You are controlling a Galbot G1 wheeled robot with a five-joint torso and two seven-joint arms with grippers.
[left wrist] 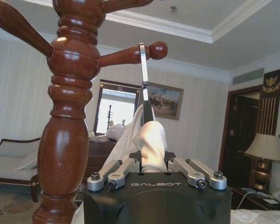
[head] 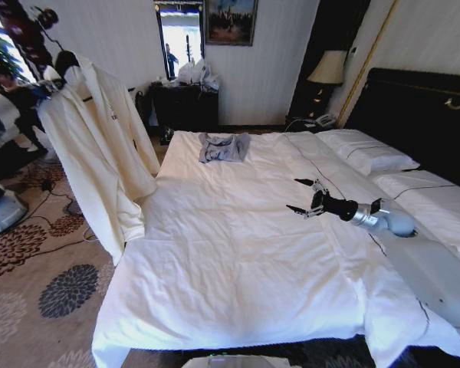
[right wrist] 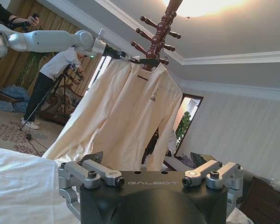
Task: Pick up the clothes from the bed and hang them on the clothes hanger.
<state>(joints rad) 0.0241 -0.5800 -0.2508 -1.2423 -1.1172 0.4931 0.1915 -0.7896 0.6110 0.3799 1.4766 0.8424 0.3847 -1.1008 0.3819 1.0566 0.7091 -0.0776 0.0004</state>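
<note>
Right gripper point(head: 305, 198): nearest the camera, it hovers over the middle of the bed point(head: 238, 261), apart from the sheet. Its fingers point(head: 300, 182) are spread wide and hold nothing.

Bed around those fingers: plain white sheet on every side; a small folded grey-blue garment point(head: 223, 146) lies well beyond the fingertips, toward the far edge.

Left gripper point(left wrist: 153, 164): raised beside the wooden stand point(left wrist: 70, 112). Its fingers point(left wrist: 123, 172) close on the cream fabric bunched between them, at a shoulder of the clothes point(head: 100, 146).

Clothes: off the bed, draped from the black clothes hanger point(right wrist: 148, 61), sleeves hanging loose below the left fingers, hem near the bed corner.

Hanger hook point(left wrist: 143, 63): the thin silver hook rises just past the left fingertips and lies over a peg of the stand.

Risk, hook: it sits close to the peg's knob end, so a sideways tug as the fingers let go could slide it off.

Risk, fabric: if cloth snags in the fingers on release, the hanger may tilt and shed the garment.

Risk, stand: a pull on the shoulder could rock the pole.
</note>
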